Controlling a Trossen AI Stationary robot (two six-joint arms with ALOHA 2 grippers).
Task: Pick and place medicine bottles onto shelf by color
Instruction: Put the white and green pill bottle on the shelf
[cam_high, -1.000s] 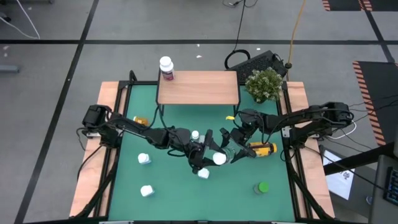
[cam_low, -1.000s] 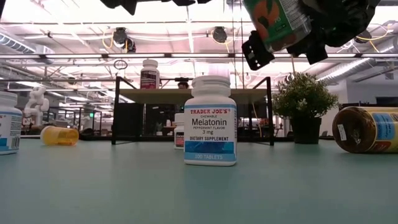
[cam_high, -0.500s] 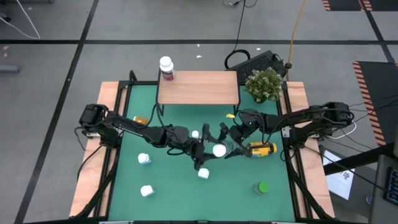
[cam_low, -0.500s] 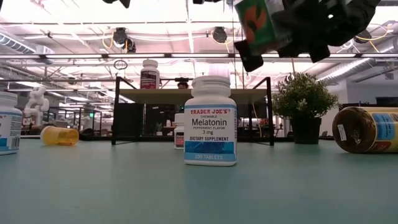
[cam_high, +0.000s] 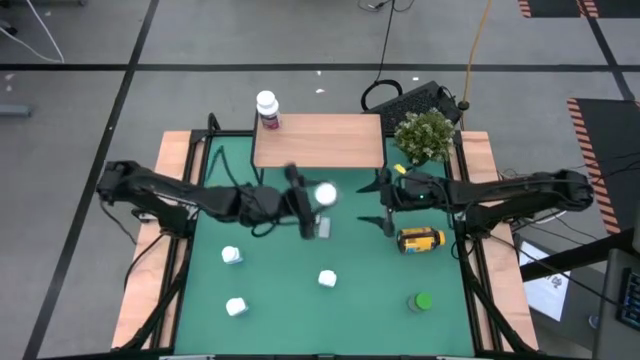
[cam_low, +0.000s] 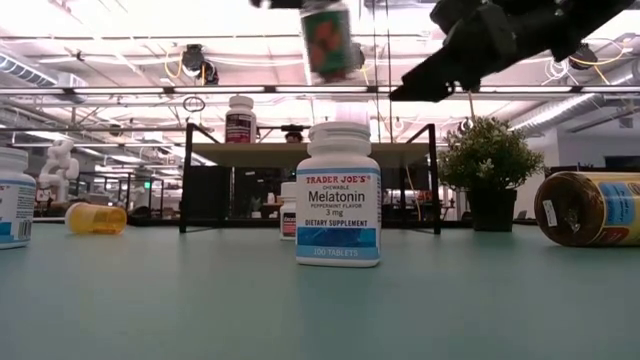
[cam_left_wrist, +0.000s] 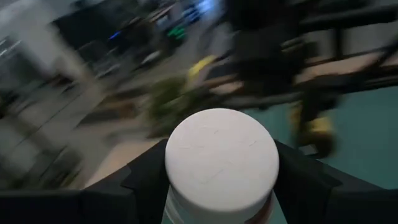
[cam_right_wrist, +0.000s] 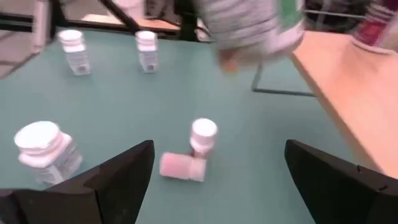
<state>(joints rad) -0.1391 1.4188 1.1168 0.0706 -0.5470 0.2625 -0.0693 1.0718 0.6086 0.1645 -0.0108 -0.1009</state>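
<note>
1. The white-capped bottle with a green and orange label (cam_low: 327, 40) hung upright in the air in front of the light wood shelf with thin black legs (cam_high: 318, 141), its long axis near vertical and its cap (cam_high: 325, 194) facing up.
2. The left gripper (cam_high: 305, 205) pinched this bottle between its fingers, the cap in the lower middle of the left wrist view (cam_left_wrist: 221, 162).
3. Half a second before, the bottle was tilted between both grippers nearer the table's middle; it had since passed to the left arm and moved toward the shelf.
4. The right gripper (cam_high: 385, 203) had drawn back toward the potted plant (cam_high: 424, 135), its fingers spread and empty.
5. The held bottle was blurred, its label unreadable.
</note>
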